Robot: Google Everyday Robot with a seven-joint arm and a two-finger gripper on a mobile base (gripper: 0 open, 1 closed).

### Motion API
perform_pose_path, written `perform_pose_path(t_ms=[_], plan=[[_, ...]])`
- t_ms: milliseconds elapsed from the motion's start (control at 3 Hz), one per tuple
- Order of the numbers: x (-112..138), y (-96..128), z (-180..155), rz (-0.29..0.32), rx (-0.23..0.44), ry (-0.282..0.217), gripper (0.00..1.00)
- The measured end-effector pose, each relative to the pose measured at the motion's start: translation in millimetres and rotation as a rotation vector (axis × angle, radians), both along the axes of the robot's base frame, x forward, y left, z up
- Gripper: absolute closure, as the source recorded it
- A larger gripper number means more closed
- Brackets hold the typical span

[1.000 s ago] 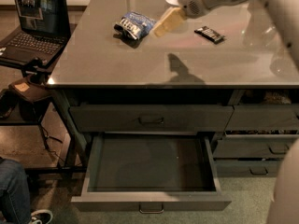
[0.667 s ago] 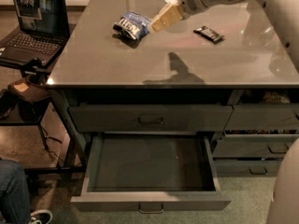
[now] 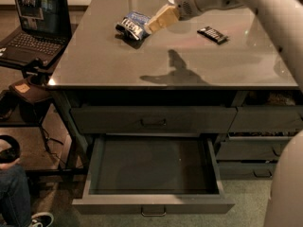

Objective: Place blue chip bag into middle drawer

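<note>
The robot's tan-tipped gripper (image 3: 158, 20) has slid left and now hovers well above the right edge of the crumpled blue foil chip bag (image 3: 132, 26), so a grasp looks imminent. It is fully open, and it has lifted nothing.

Nearest, the wide dark grey middle drawer (image 3: 151, 205) stands pulled out. Beyond it, the bag lies on the grey table (image 3: 118, 70), with a slim black candy bar wrapper (image 3: 213, 34) well to its right. An open black laptop (image 3: 40, 18) sits off to the left.

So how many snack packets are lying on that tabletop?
2. The blue chip bag lies toward the back of the tabletop, the gripper hovering well above it; the black candy bar wrapper lies further right. The arm may hide others.
</note>
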State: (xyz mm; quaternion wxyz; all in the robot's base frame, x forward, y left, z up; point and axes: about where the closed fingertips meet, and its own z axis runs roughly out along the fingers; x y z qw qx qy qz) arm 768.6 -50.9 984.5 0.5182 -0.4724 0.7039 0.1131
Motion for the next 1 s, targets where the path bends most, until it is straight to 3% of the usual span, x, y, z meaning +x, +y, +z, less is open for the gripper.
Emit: perform_pose_path(t_ms=[333, 667, 1000], plan=[[39.6, -1.4, -6.8, -0.140, 0.055, -0.036, 0.00], [44.1, 5.2, -13.5, -0.139, 0.049, -0.032, 0.00], [64.4, 8.5, -24.9, -0.178, 0.031, -0.027, 0.00]])
